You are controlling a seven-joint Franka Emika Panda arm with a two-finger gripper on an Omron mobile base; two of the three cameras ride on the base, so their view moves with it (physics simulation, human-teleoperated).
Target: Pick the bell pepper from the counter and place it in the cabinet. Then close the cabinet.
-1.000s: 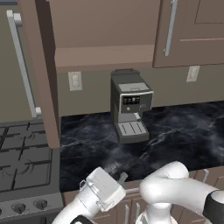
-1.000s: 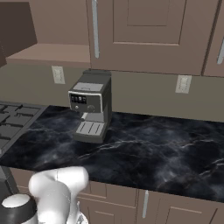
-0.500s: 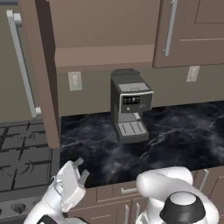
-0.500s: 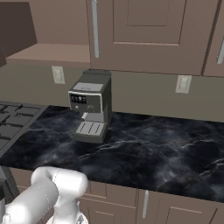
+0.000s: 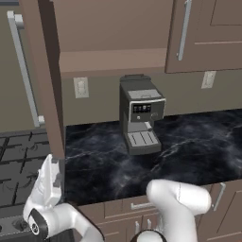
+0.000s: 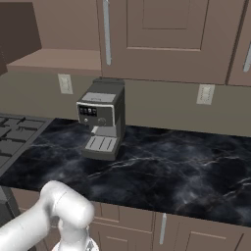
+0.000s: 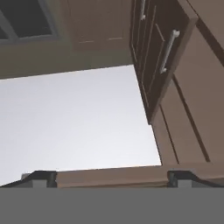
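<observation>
Our arm (image 5: 177, 201) is glossy white, built of smooth rounded tube links with bulbous elbows. A dark ring joint with a small pale disc sits at eight o'clock in the left base view, beside the boxy white hand. Our gripper (image 7: 109, 178) ends in two small dark, squared finger tips.

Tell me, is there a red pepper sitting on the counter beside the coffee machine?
No, the counter around the coffee machine carries no pepper.
</observation>
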